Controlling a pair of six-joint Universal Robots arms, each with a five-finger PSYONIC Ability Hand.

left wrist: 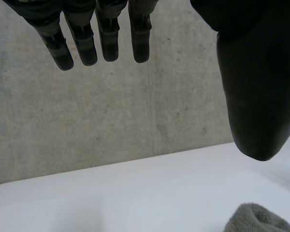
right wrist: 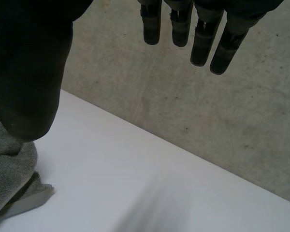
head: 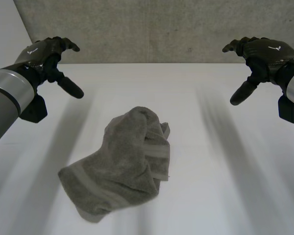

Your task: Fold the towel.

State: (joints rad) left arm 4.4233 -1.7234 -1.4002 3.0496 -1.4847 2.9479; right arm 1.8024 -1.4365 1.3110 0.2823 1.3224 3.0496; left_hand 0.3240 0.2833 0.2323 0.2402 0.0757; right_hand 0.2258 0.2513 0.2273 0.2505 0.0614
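While the towel [head: 120, 164] sits crumpled mid-table, slightly left and toward the near edge of the white table [head: 225, 196], both hands are off it. Left hand [head: 44, 56] hovers far-left and right hand [head: 262, 51] far-right, each well apart from the cloth, with fingers straight, thumb spread wide, holding nothing. Probably parked wide to keep the heap unblocked from above. Fold not started; no corner laid out flat, so spreading likely comes first.
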